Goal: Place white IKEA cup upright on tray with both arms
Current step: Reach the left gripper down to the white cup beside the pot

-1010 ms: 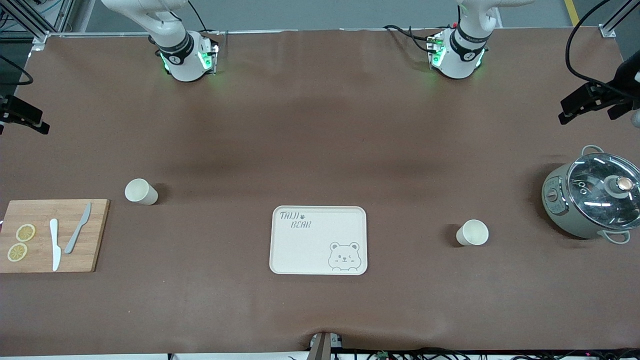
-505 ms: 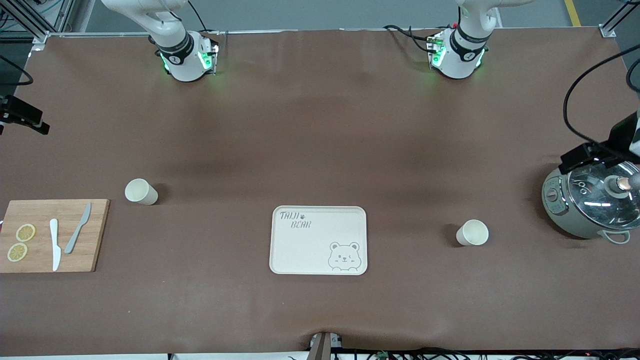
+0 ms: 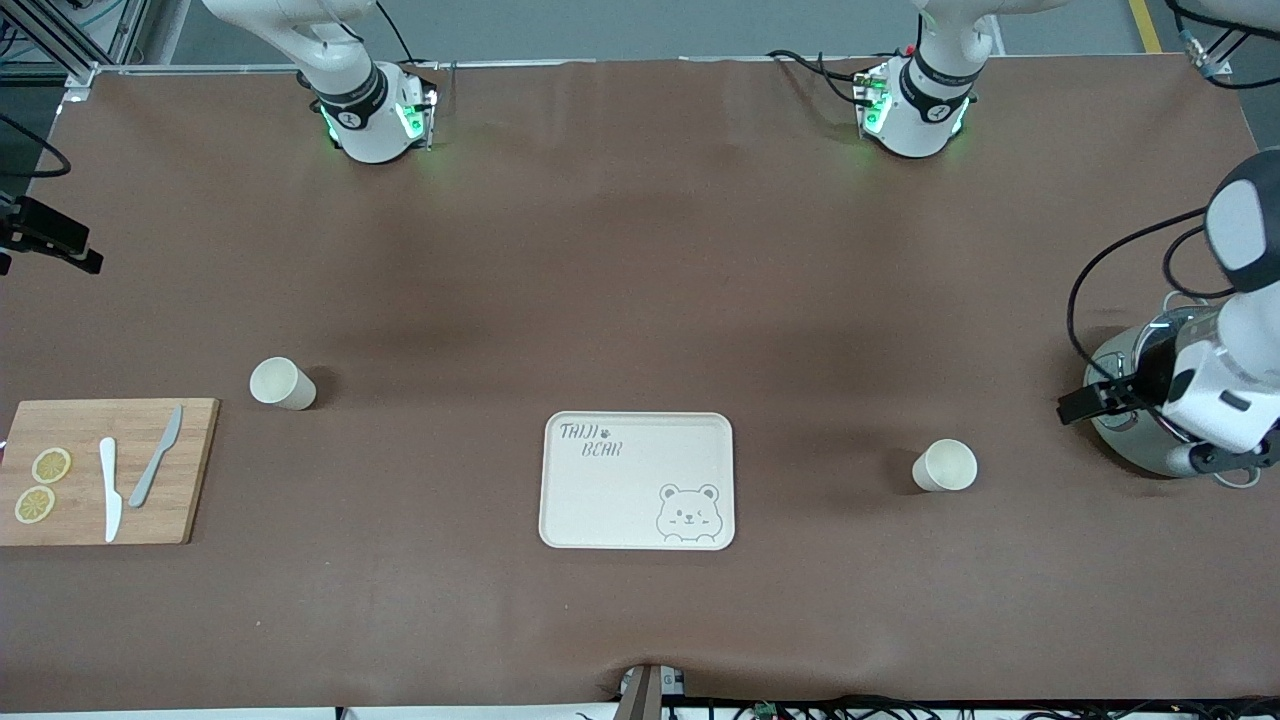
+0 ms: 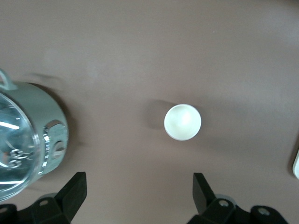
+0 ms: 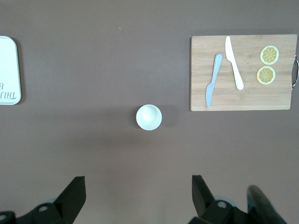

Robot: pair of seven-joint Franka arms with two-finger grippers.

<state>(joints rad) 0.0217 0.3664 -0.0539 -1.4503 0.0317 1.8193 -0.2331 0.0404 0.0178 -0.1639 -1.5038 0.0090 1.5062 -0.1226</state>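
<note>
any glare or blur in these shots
Front view: sharp, soft arm shadows on the table. Left wrist view: glare streaks on the pot lid, pot edge smeared, cup washed out. Right wrist view: even light, crisp board.

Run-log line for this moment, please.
left gripper: open, over pot | right gripper: open, above table | both cups on table | tray: empty

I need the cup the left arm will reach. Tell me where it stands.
In the front view the cup stands on the table toward the left arm's end, between the tray and the pot, with the left end effector open above the pot's edge.
</note>
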